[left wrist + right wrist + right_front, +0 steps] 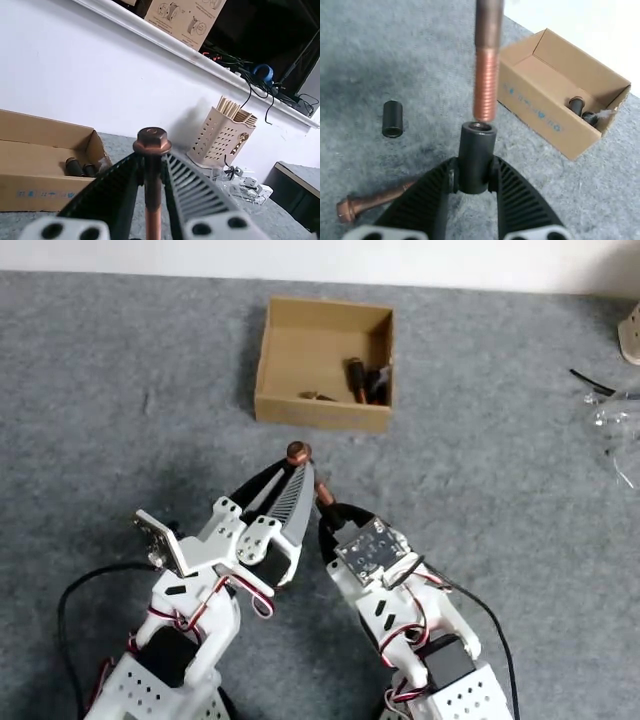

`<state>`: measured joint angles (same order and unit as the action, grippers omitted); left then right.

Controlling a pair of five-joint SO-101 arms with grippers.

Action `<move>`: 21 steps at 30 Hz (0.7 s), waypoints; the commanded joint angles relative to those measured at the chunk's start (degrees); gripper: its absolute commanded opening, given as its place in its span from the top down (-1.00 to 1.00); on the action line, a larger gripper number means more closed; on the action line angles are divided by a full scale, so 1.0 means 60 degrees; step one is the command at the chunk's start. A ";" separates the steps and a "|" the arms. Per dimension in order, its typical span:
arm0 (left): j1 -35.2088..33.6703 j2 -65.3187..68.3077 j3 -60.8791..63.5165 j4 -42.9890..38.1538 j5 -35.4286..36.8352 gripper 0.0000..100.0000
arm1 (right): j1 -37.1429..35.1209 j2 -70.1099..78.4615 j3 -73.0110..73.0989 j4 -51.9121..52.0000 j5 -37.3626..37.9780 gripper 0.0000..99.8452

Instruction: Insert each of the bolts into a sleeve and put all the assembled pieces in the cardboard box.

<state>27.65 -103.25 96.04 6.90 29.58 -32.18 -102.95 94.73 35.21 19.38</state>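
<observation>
Two pincers are holding one part each in front of the cardboard box (320, 412). The left pincer (152, 159) is closing narrowly on the copper-coloured bolt (152, 200), gripping the plain shank just under the flanged head. The right pincer (474, 170) is clamping the black sleeve (476, 150) around its lower half, leaving the mouth free.

Both parts are looking like rigid metal, dense for their size, with smooth round sides that are likely to twist or slide between ribbed fingers. Taking the bolt on the bare shank is keeping the threads free, which seems the right hold.

The bolt's long axis is lining up with the sleeve's bore: its threaded end is pointing at the open mouth, its head away from it, toward the box in the high view. Whether the tip is already entering I cannot tell.

On the grey tabletop (480, 490) a spare sleeve (392, 119) and a spare bolt (375, 202) are lying apart on their sides. Finished pieces (357, 380) are resting inside the box.
</observation>
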 commanded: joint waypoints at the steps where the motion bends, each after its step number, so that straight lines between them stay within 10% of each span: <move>1: -0.0125 -0.0125 0.0183 0.0000 -0.0059 0.99 | -0.0095 -0.0051 -0.0608 -0.0007 0.0059 0.99; 21: -0.0183 -0.0081 0.0183 0.0000 0.0015 0.99 | -0.0125 -0.0388 -0.1824 0.0799 0.0059 0.99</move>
<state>25.63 -103.52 96.04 6.81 29.49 -32.26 -104.26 87.69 40.31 19.56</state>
